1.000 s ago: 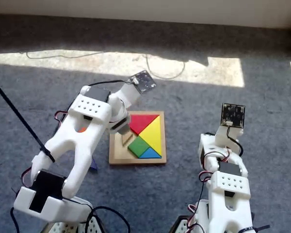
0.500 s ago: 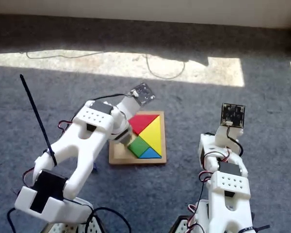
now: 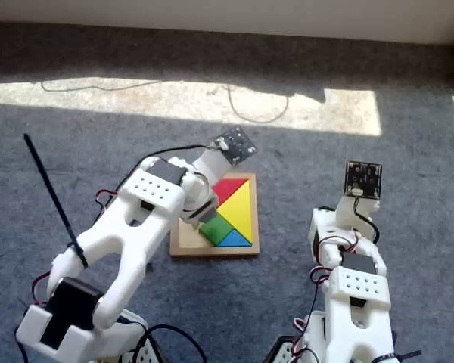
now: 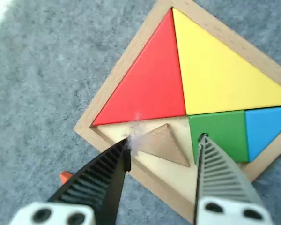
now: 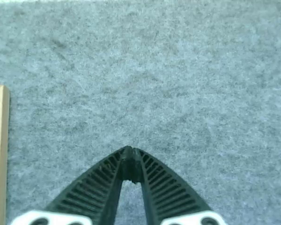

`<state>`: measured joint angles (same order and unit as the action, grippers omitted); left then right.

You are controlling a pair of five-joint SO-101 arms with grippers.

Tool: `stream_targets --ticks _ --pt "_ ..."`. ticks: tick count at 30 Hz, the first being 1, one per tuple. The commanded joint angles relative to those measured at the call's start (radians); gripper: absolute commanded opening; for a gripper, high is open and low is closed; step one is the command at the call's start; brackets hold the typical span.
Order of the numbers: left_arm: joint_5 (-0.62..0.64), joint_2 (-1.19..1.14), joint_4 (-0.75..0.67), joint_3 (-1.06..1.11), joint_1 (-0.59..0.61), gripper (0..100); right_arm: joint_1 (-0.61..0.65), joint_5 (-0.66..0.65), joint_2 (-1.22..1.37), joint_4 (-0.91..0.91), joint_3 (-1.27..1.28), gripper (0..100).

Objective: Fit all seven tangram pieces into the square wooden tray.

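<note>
Swinging in from the tray's left side, the left gripper (image 4: 164, 142) now hangs over the tray's (image 4: 108, 89) unfilled corner, bare floor hemmed by rim, red triangle (image 4: 147, 89) and green square (image 4: 218, 136). Its jaws spread astride a plain wooden triangle (image 4: 165, 150) lying there. Farther off, the right gripper (image 5: 130, 164) is pressed together over carpet.

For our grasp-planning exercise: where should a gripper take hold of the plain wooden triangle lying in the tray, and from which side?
Come from straight above and pinch the wooden triangle across two opposite edges. It lies flat on the bare floor of the tray, with free space beside it, probably enough for fingers. The open left gripper hangs over it this way.
</note>
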<state>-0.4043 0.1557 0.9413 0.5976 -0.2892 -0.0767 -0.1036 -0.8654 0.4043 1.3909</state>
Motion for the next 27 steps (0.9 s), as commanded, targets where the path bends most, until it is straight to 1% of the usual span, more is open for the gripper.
stream_targets --ticks 1,4,7,10,13,15,18,23,27 --pt "0.000 0.094 0.020 -0.058 0.065 23 0.013 -0.011 -0.019 -0.019 -0.005 0.6" --pt "-0.002 0.099 0.018 -0.056 0.119 23 0.013 -0.011 -0.019 -0.019 -0.005 0.6" --pt "-0.037 0.054 0.015 -0.056 0.150 23 0.013 -0.011 -0.019 -0.019 -0.005 0.6" --pt "-0.040 -0.035 0.009 -0.062 0.157 23 0.013 -0.011 -0.019 -0.019 -0.005 0.6" --pt "-0.037 -0.133 -0.054 -0.064 0.151 23 0.013 -0.011 -0.019 -0.019 -0.005 0.6" --pt "-0.037 -0.189 -0.086 -0.064 0.127 23 0.013 -0.011 -0.019 -0.019 -0.005 0.6" --pt "-0.035 -0.237 -0.087 -0.065 0.077 23 0.013 -0.011 -0.019 -0.019 -0.004 0.6" --pt "0.032 -0.240 -0.087 -0.093 0.008 23 0.013 -0.011 -0.019 -0.019 -0.004 0.6" --pt "0.041 -0.240 -0.086 -0.110 -0.030 23 0.013 -0.011 -0.019 -0.019 -0.004 0.6"
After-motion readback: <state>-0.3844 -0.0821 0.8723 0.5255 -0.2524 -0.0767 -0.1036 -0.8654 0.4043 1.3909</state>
